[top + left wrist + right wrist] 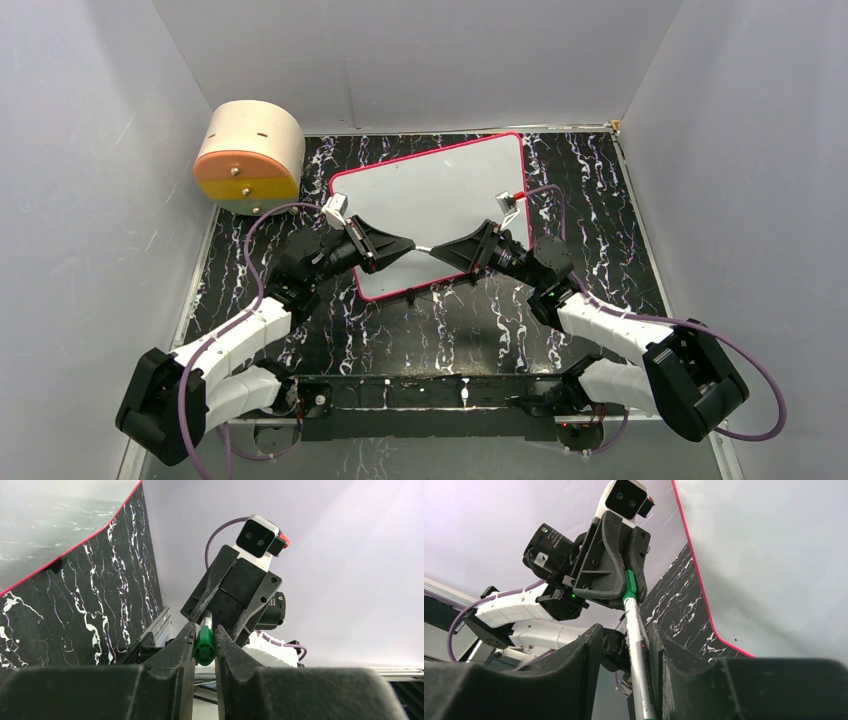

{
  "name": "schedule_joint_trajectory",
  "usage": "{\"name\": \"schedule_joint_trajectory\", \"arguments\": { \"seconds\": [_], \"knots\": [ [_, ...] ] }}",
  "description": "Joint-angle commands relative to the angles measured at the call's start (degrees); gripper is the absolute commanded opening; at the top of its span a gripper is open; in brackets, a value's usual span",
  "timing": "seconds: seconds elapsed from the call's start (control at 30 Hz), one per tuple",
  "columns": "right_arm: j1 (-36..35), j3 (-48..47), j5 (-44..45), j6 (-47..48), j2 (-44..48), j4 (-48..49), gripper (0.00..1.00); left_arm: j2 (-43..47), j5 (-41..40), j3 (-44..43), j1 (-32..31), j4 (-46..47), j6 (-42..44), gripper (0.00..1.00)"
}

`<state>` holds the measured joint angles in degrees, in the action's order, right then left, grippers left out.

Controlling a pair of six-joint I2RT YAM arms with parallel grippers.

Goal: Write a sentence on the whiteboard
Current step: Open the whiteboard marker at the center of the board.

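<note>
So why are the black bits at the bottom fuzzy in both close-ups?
Left wrist view: the left claw sits too near the lens, so it blurs; right wrist view: likewise the right claw; top view: sharp, evenly lit.

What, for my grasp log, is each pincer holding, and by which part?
One marker: the left pincer grips its green cap, the right pincer is still closing around its white barrel.
</note>
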<state>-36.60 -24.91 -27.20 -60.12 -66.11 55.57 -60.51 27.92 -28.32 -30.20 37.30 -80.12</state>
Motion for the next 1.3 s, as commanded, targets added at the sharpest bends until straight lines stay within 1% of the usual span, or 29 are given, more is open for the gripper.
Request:
{"name": "schedule_joint_trajectory", "arguments": {
  "seconds": [0.0,0.17,0.4,0.5,0.63,0.73,0.87,1.03,1.27],
  "knots": [
    [0.1,-0.8,-1.0,-0.9,0.3,5.8,0.45,0.0,0.0,-1.4,-0.5,1.0,0.6,0.00],
    [0.1,-0.6,-1.0,-0.6,1.0,5.1,0.37,-0.4,0.2,-1.9,-0.6,1.0,0.8,0.00],
    [0.1,-1.3,-2.0,1.0,1.6,2.7,0.36,-0.6,0.0,-2.3,-0.6,1.1,0.8,0.00],
    [0.0,-1.5,-1.7,1.5,2.0,1.8,0.34,-0.8,0.0,-2.4,-0.6,1.0,0.9,0.00],
    [0.1,-1.7,-1.7,2.2,2.3,1.0,0.25,-1.1,0.0,-2.5,-0.6,1.0,0.8,0.00],
    [0.1,-1.7,-1.5,3.0,2.5,0.3,0.13,-1.1,-0.1,-2.5,-0.7,1.0,0.8,0.00],
    [0.1,-1.4,-1.3,3.9,3.1,-1.0,0.00,-0.4,-1.4,-1.6,-0.7,1.0,0.7,0.00],
    [0.1,-0.1,-0.8,4.8,5.1,-2.1,0.00,0.9,-4.2,-0.5,-0.7,1.0,0.3,0.00],
    [0.1,1.5,-2.7,6.1,7.2,-3.8,0.00,2.1,-7.7,0.2,-0.7,1.2,0.1,0.00]
  ]
}}
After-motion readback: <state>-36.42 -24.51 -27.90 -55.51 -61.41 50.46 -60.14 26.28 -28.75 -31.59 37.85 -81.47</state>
